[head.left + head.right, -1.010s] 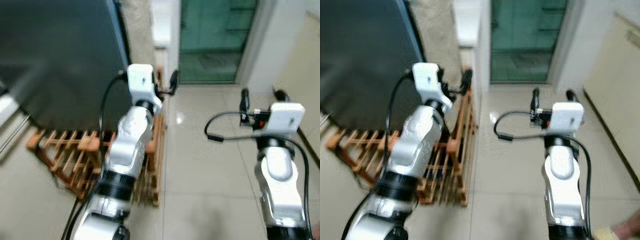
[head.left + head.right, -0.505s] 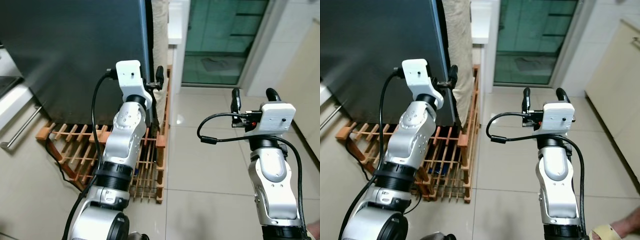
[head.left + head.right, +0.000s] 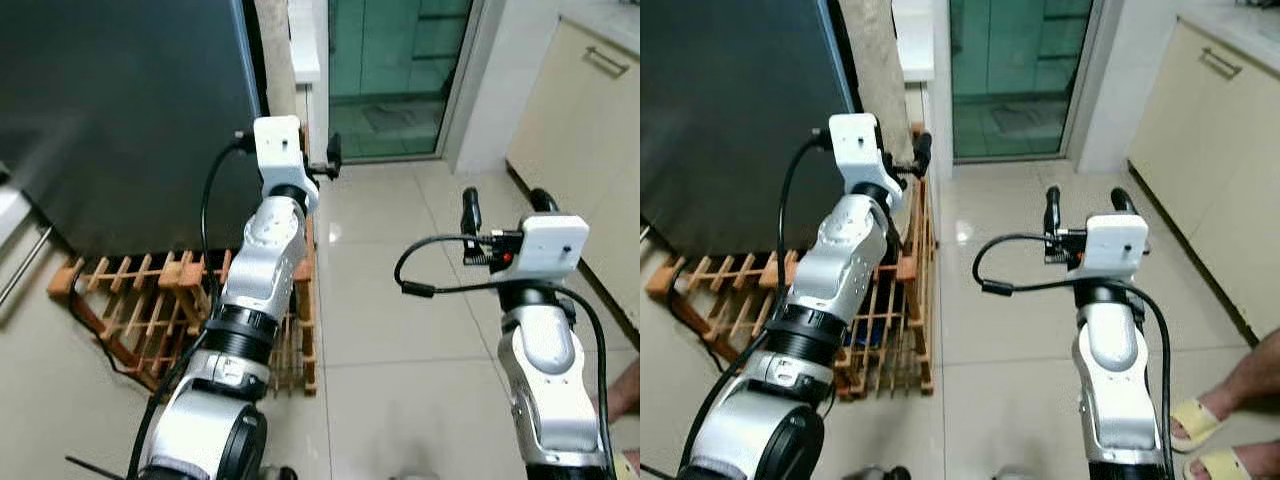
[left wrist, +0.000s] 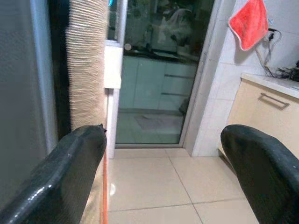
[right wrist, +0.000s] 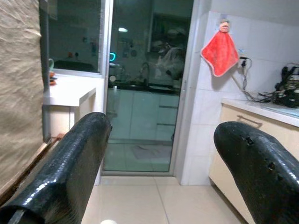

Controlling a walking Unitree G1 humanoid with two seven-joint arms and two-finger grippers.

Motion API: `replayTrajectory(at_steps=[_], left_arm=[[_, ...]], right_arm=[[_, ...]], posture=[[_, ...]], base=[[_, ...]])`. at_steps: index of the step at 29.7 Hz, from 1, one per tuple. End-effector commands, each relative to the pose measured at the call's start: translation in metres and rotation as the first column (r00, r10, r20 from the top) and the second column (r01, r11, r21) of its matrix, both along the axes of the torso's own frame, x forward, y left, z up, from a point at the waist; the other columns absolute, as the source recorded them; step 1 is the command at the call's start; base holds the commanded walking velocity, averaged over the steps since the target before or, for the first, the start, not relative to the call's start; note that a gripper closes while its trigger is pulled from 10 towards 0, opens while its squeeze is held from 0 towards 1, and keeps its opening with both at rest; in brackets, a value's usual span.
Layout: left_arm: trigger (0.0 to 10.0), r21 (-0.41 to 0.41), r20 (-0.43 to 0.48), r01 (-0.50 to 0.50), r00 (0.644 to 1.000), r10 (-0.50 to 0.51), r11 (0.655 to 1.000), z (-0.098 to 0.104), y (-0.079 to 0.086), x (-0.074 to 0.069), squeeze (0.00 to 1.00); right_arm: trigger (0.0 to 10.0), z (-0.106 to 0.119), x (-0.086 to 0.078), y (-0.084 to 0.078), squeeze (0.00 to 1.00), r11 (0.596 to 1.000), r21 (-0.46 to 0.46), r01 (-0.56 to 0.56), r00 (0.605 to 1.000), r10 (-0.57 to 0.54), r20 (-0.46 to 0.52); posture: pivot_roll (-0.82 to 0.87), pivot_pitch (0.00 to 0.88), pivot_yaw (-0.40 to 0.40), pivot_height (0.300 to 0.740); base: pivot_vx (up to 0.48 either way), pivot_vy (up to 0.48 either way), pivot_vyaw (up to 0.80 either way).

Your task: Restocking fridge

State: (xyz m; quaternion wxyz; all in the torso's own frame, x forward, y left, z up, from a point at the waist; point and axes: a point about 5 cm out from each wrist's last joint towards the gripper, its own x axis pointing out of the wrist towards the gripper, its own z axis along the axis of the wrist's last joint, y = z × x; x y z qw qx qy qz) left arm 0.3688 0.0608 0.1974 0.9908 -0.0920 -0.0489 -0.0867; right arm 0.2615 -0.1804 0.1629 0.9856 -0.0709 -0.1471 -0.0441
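Note:
The fridge is a tall dark body at the left with its door closed. My left gripper is raised beside the fridge's right edge; in the left wrist view its fingers stand open with nothing between them. My right gripper hangs over the tiled floor to the right, apart from the fridge. Its fingers are also open and hold nothing.
A wooden slatted rack lies on the floor at the fridge's foot. A wrinkled beige cloth hangs beside the fridge. A green glass door is ahead, beige cabinets at the right. A person's sandalled feet stand at the right.
The camera has swung, so the picture shifted and the cabinets and a person's feet came into view. Both arms keep the same raised pose with open fingers.

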Motion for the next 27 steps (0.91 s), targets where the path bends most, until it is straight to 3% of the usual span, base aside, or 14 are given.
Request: replayTrajectory(at_steps=[1,6,8,9,10,12,14,15,19,20,21,22,27], left_arm=[[10.0,0.004,0.014,0.029,0.999,-0.03,1.0,0.006,0.0,0.001,0.0],[10.0,-0.026,0.061,0.04,0.997,-0.038,0.999,0.008,0.024,-0.011,0.0],[10.0,-0.096,0.165,-0.02,0.986,0.035,0.995,0.02,0.066,-0.039,0.0],[10.0,-0.121,0.199,-0.044,0.978,0.068,0.992,0.024,0.079,-0.05,0.0],[10.0,-0.121,0.199,-0.044,0.978,0.068,0.992,0.024,0.079,-0.05,0.0],[10.0,-0.2,0.241,-0.116,0.956,0.164,0.973,0.032,0.094,-0.063,0.0],[10.0,-0.229,0.233,-0.141,0.953,0.195,0.963,0.031,0.094,-0.064,0.0],[10.0,-0.276,0.146,-0.186,0.962,0.232,0.943,0.013,0.086,-0.062,0.0],[10.0,-0.269,0.111,-0.181,0.97,0.217,0.946,0.004,0.079,-0.06,0.0],[10.0,-0.269,0.111,-0.181,0.97,0.217,0.946,0.004,0.079,-0.06,0.0],[10.0,-0.18,0.147,-0.164,0.97,0.192,0.97,0.008,0.077,-0.064,0.0],[10.0,-0.155,0.161,-0.159,0.97,0.184,0.975,0.01,0.076,-0.065,0.0],[10.0,-0.149,0.224,-0.138,0.96,0.17,0.979,0.018,0.072,-0.065,0.0]], right_arm=[[10.0,0.004,-0.003,0.0,0.0,1.0,0.013,0.011,1.0,-0.011,0.009],[10.0,0.019,-0.016,-0.005,0.0,0.998,0.008,0.06,0.996,-0.061,0.07],[10.0,0.039,-0.035,-0.009,0.0,0.994,-0.005,0.107,0.982,-0.105,0.157],[10.0,0.045,-0.041,-0.01,0.0,0.993,-0.007,0.12,0.976,-0.117,0.183],[10.0,0.045,-0.041,-0.01,0.0,0.993,-0.007,0.12,0.976,-0.117,0.183],[10.0,0.053,-0.047,-0.014,0.0,0.988,-0.002,0.155,0.963,-0.151,0.224],[10.0,0.053,-0.048,-0.016,0.0,0.985,0.005,0.17,0.959,-0.167,0.23],[10.0,0.046,-0.042,-0.021,0.0,0.982,0.036,0.184,0.958,-0.188,0.215],[10.0,0.04,-0.034,-0.023,0.0,0.982,0.049,0.18,0.963,-0.186,0.193],[10.0,0.04,-0.034,-0.023,0.0,0.982,0.049,0.18,0.963,-0.186,0.193],[10.0,0.035,-0.027,-0.022,0.0,0.985,0.052,0.166,0.971,-0.172,0.168],[10.0,0.033,-0.025,-0.021,0.0,0.985,0.053,0.161,0.973,-0.168,0.16],[10.0,0.033,-0.016,-0.019,0.0,0.988,0.072,0.14,0.974,-0.15,0.17]], posture=[[-0.25,0.015,0.091,0.74],[-0.25,0.0,0.099,0.74],[-0.24,0.0,0.103,0.74],[-0.24,0.0,0.099,0.74],[-0.24,0.0,0.099,0.74],[-0.23,0.0,0.075,0.74],[-0.22,0.0,0.071,0.74],[-0.21,0.0,0.045,0.74],[-0.19,0.0,0.036,0.74],[-0.19,0.0,0.036,0.74],[-0.18,0.0,0.037,0.74],[-0.18,0.0,0.037,0.74],[-0.16,0.0,0.035,0.74]], base=[[0.0,0.0,0.0],[0.0,0.0,0.0],[0.0,0.0,0.0],[0.0,0.0,0.0],[0.0,0.0,0.0],[0.0,0.0,0.0],[0.0,0.0,0.0],[0.0,0.0,0.0],[0.0,0.0,0.0],[0.0,0.0,0.0],[0.0,0.0,0.0],[0.0,0.0,0.0],[0.0,0.0,0.0]])
